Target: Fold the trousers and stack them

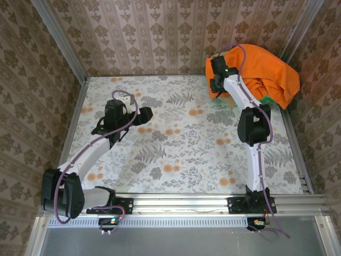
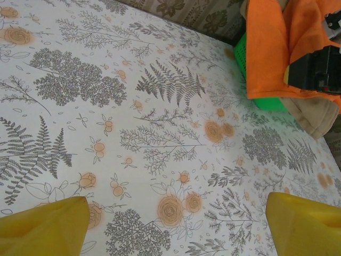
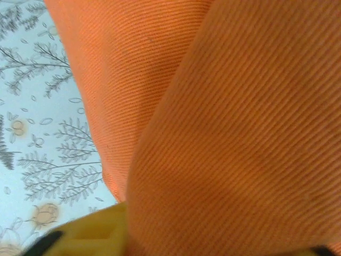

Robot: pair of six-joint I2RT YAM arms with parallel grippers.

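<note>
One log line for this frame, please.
stage: reach | left gripper: open, over table | right gripper: at trousers, grip unclear | trousers: heaped on green basket, unfolded

Green basket (image 2: 269, 104) mostly hidden under trousers (image 2: 272, 48); tan garment (image 2: 311, 114) partly covered.

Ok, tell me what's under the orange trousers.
A green basket rim and a beige garment peek out below the trousers. The rest of the basket and its contents are covered.
</note>
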